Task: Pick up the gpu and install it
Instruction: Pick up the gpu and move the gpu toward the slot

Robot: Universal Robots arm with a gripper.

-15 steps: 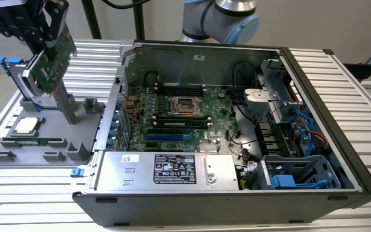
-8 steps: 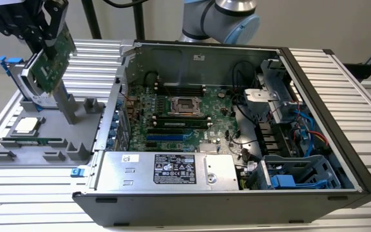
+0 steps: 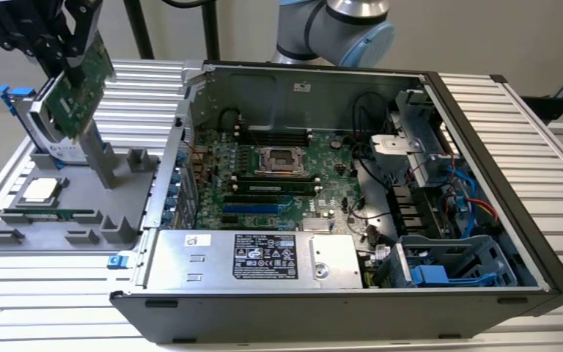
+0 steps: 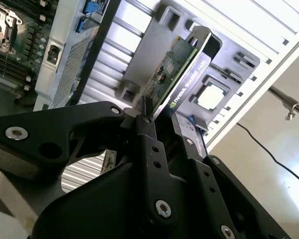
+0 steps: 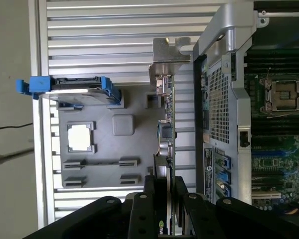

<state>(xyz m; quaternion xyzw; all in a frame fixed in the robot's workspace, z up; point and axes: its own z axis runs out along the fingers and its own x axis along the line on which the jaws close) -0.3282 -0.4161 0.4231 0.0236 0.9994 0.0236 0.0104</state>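
**Exterior view:** The gripper point(image 3: 70, 67) is clamping the gpu point(image 3: 86, 84) at the exterior view's left. It is holding the card tilted above the gray tray point(image 3: 27, 238), outside the open computer case point(image 3: 360, 308). A blue-framed hard drive point(image 3: 55, 147) is standing in the tray, and a processor chip point(image 3: 41, 191) is lying flat beside it.

**Second wrist view:** The black fingers point(image 4: 148, 144) are pressing against both faces of the gpu, closed down to the card's thickness. The green board is jutting out past them over the tray.

**First wrist view:** The gpu is showing edge-on, its silver bracket point(image 5: 167, 55) pointing away from the gripper. It is hanging between the tray's pockets and the case wall, with the motherboard point(image 5: 279, 129) lying inside the case.
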